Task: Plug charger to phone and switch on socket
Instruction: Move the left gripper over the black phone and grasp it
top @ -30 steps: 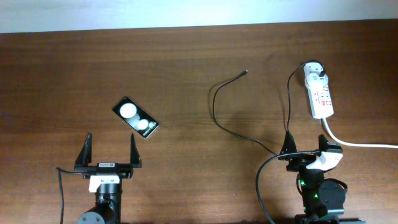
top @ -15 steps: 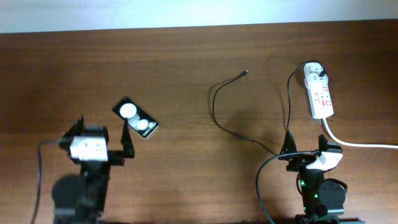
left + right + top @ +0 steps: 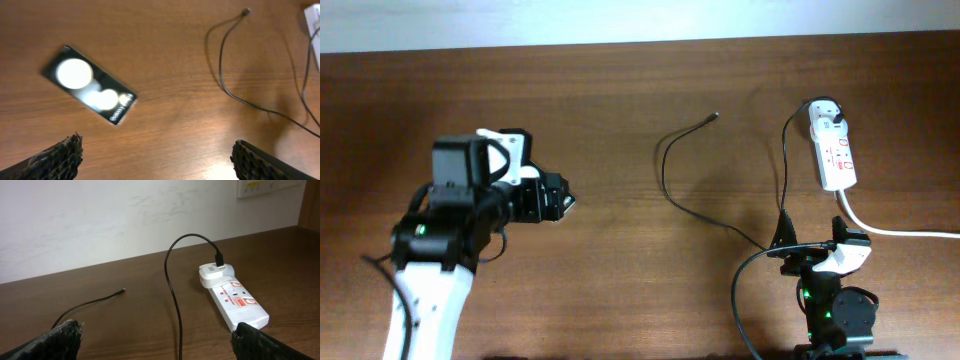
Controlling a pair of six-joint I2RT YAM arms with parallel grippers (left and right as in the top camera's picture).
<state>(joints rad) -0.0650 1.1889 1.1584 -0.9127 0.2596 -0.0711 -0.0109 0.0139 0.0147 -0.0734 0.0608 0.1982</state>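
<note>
The black phone, with two white round spots, lies flat on the table, ahead and left of my open, empty left gripper. In the overhead view my left gripper hovers over the phone, and only one corner of the phone shows. The charger cable curves across the middle, its connector tip lying free. Its white plug adapter sits in the socket at the far right. My right gripper is open and empty, near the front edge, with the socket ahead of it.
The socket's thick white cord runs off the right edge of the table. A white wall stands behind the table's far edge. The robot's own black cable loops beside the right arm's base.
My left arm has swung from the front edge forward and right until its gripper hangs over the phone. The right arm, cable and socket have not moved.
</note>
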